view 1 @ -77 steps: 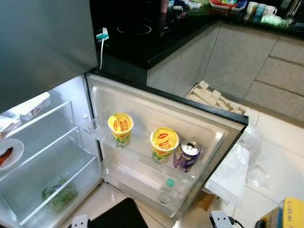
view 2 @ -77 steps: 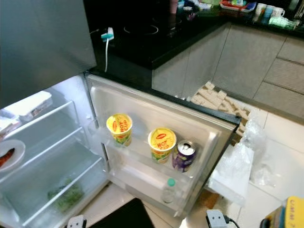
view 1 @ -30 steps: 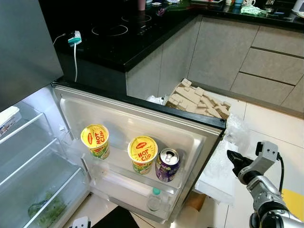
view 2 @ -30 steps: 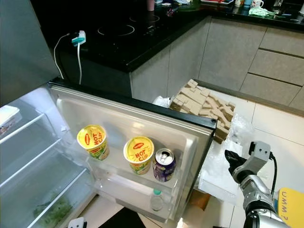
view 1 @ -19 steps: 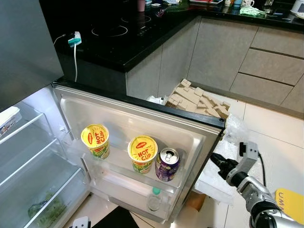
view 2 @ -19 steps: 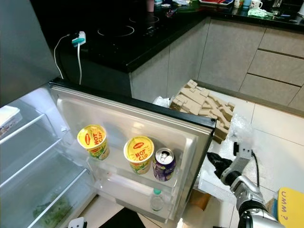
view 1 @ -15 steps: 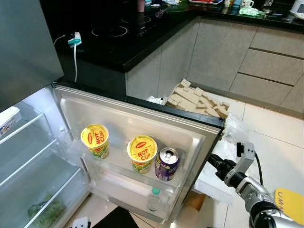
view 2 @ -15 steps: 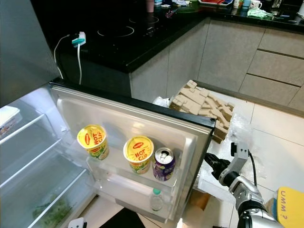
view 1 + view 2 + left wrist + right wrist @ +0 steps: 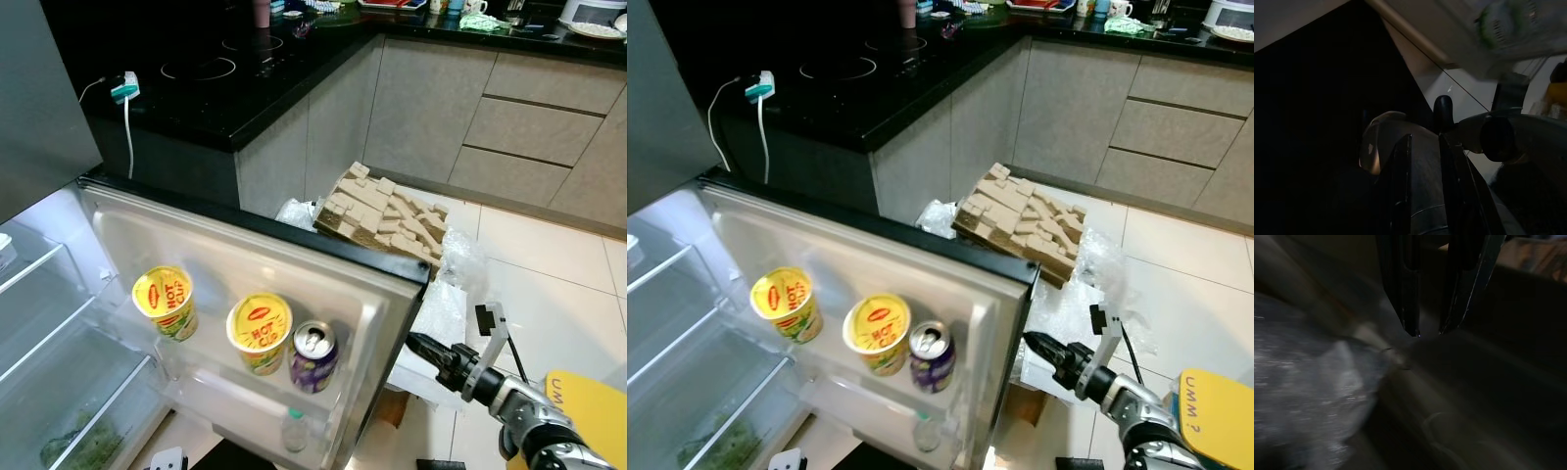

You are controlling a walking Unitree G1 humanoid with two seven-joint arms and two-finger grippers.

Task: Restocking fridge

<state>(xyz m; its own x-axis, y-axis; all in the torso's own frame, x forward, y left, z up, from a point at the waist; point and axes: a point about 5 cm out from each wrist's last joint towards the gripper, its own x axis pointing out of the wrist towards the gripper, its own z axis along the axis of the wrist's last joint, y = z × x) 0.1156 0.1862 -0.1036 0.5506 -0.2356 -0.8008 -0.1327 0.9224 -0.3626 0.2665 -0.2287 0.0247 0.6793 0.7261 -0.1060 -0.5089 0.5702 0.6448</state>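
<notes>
Right gripper [image 9: 1031, 344] now nearer open fridge door [image 9: 921, 264], fingers horizontal.

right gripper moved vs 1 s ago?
Yes. The right gripper has closed in on the fridge door; its tips now sit at the door's outer edge.

On the fridge door [image 9: 294, 264] shelf we see two noodle cups [image 9: 165, 302] [image 9: 259, 333], the can [image 9: 313, 354] at their 3 o'clock, the bottle [image 9: 294, 429] at 6 o'clock. Our right gripper [image 9: 419, 346] lies beyond the door's edge.
</notes>
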